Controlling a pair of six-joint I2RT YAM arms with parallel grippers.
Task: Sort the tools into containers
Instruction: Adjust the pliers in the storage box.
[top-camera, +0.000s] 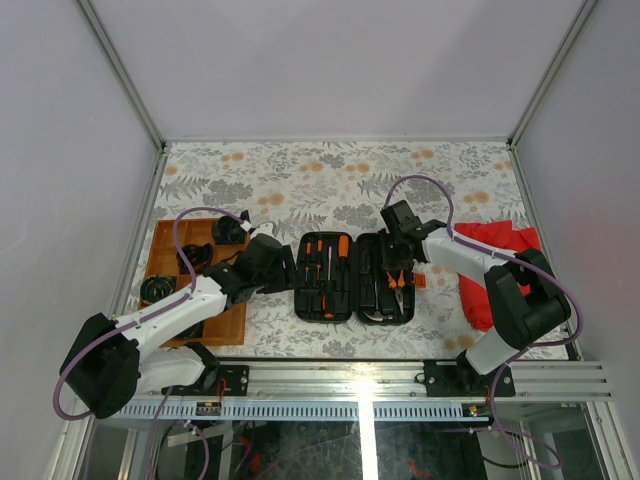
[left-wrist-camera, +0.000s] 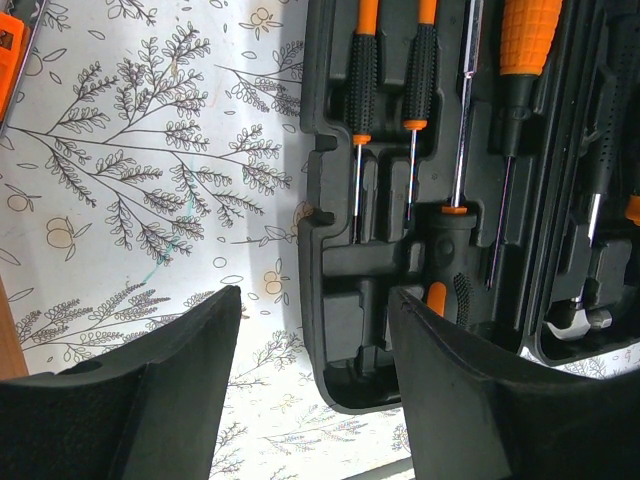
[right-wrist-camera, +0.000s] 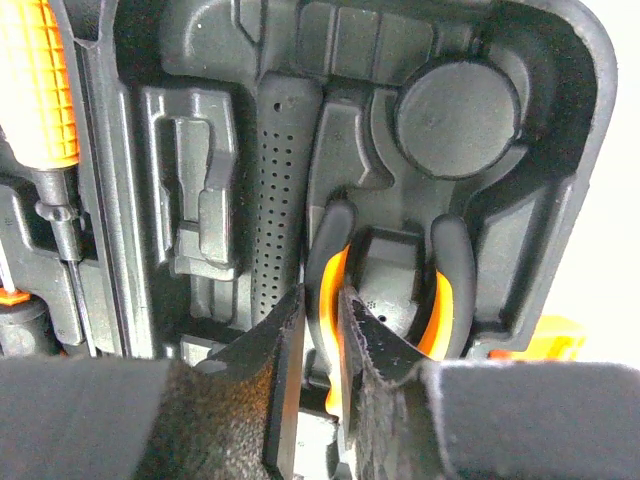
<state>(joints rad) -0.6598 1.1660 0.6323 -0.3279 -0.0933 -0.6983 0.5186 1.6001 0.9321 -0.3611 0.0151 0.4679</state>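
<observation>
The black tool case (top-camera: 352, 270) lies open mid-table with several orange-and-black tools in its slots. My right gripper (right-wrist-camera: 322, 305) reaches into the right half, and its fingers (right-wrist-camera: 285, 340) pinch the left handle of the pliers (right-wrist-camera: 445, 290), which lie in their recess. A black dotted handle (right-wrist-camera: 278, 190) sits just left of them. My left gripper (left-wrist-camera: 315, 300) hangs open over the case's near left corner (left-wrist-camera: 340, 330), one finger above the cloth and the other above the case. Screwdrivers (left-wrist-camera: 362, 70) lie in slots beyond it. The wooden tray (top-camera: 162, 235) is at the left.
Black round items sit in the wooden tray's compartments. A red cloth (top-camera: 495, 250) lies right of the case, under the right arm. The floral tablecloth (top-camera: 330, 170) stretches behind the case. White walls close in the table on three sides.
</observation>
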